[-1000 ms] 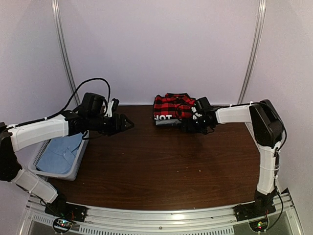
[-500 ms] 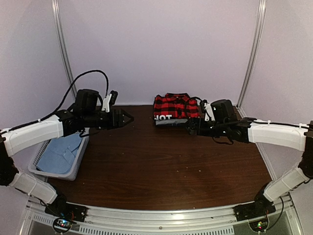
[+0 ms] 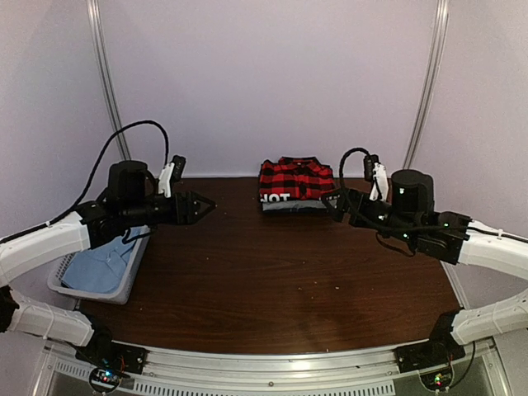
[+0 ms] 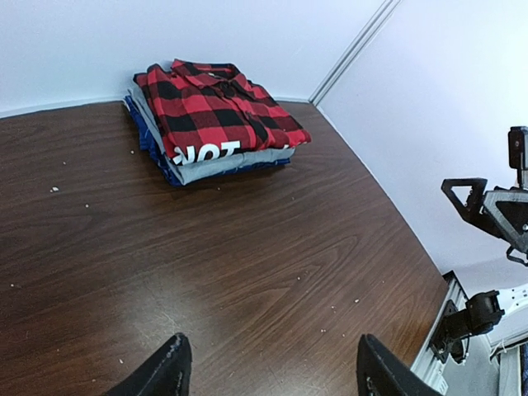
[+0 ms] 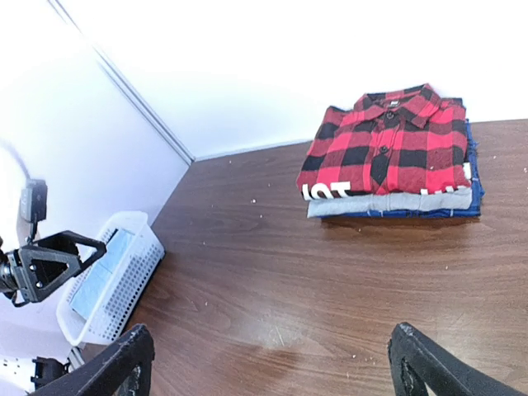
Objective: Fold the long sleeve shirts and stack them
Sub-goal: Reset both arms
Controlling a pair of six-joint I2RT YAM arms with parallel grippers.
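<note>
The long sleeve shirts lie folded in one stack at the back of the table. The red-and-black check flannel (image 3: 295, 180) (image 4: 216, 114) (image 5: 389, 147) is on top, with white letters on its front edge. The grey shirt (image 4: 227, 164) (image 5: 388, 203) lies under it, over a blue layer (image 5: 412, 213). My left gripper (image 3: 202, 205) (image 4: 272, 340) hovers open and empty over bare wood, left of the stack. My right gripper (image 3: 334, 202) (image 5: 271, 330) hangs open and empty just right of the stack's front corner, touching nothing.
A white perforated basket (image 3: 129, 283) (image 5: 124, 276) with light blue cloth (image 3: 99, 260) in it stands at the table's left edge, under my left arm. Metal rails run up the back wall on both sides. Small white crumbs dot the dark wood.
My right gripper has drawn back from the stack toward the right, its arm swinging low. My left gripper has pulled back slightly to the left. The stack has not moved.
</note>
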